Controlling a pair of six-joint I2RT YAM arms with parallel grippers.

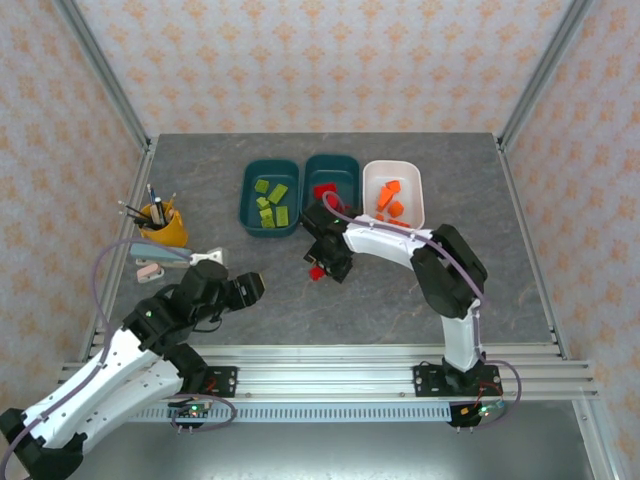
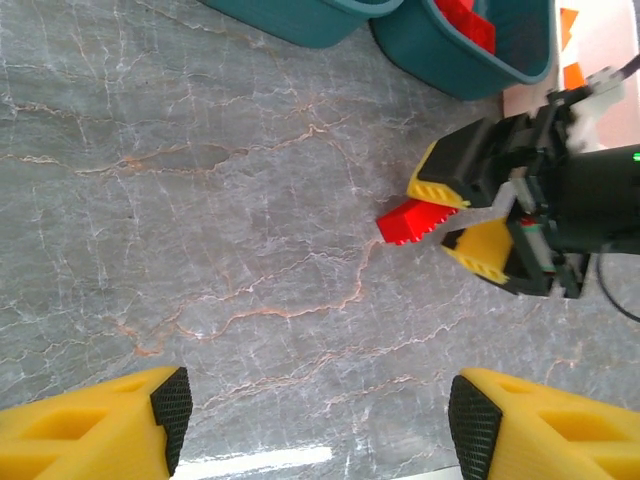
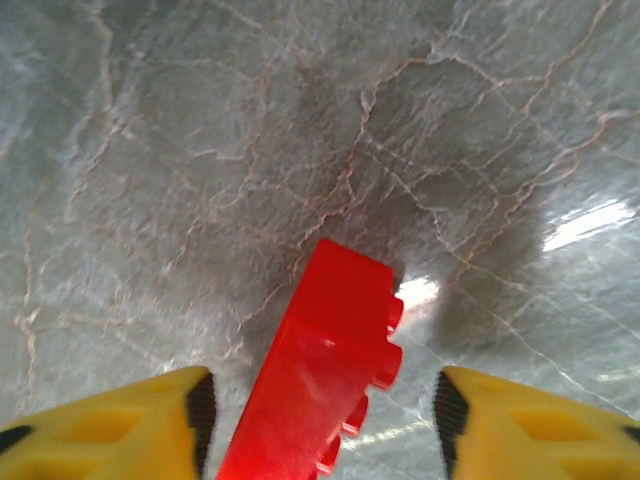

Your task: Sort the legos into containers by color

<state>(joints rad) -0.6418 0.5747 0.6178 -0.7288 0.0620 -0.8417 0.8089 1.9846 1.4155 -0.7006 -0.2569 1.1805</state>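
Red brick (image 3: 325,360) points lengthwise out between right gripper's (image 3: 322,405) spread fingers; left gripper (image 2: 310,410) spread too. Left teal tray (image 1: 246,205): green bricks (image 1: 272,200); middle teal tray (image 1: 332,158): red bricks (image 1: 325,189); white tray (image 1: 416,195): orange bricks (image 1: 391,196).

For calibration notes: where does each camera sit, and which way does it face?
Top external: above and behind the bases, looking down on the table; both arms show.
Left wrist: left arm, facing the teal trays; left tool at bottom.
Right wrist: facing down; right tool straddles the red brick.
All share that brick.
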